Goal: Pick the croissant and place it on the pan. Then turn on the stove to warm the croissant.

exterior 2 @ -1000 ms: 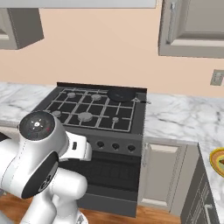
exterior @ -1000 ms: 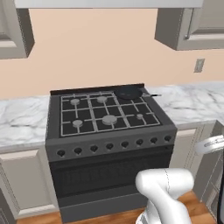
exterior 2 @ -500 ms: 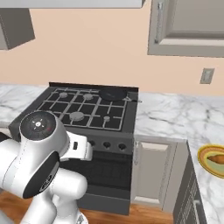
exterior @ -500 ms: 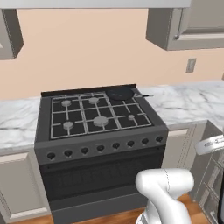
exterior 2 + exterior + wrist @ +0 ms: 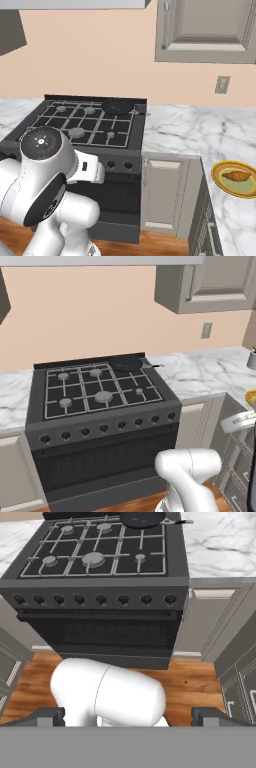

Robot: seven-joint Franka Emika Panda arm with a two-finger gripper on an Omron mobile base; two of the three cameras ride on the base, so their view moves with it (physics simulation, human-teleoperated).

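The croissant (image 5: 239, 176) lies on a yellow plate (image 5: 216, 176) on the marble counter at the right. On the back right burner of the stove (image 5: 100, 406) sits the black pan (image 5: 126, 362), its thin handle pointing right; the pan (image 5: 118, 106) and the stove (image 5: 85, 127) also appear in the right base view. In the hand view the pan (image 5: 142, 518) is at the top edge. My gripper (image 5: 129, 717) is open, far from stove and plate, fingertips (image 5: 50, 716) wide apart with nothing between them.
A row of black knobs (image 5: 95, 600) runs along the stove front above the oven door (image 5: 105, 637). Marble counter (image 5: 190, 132) stretches right of the stove, with grey cabinets (image 5: 167, 192) under it. A wall outlet (image 5: 221, 84) is behind.
The base has turned to the right, so the stove sits further left in both base views and the plate with the croissant has come further into the right base view. The gripper stays open.
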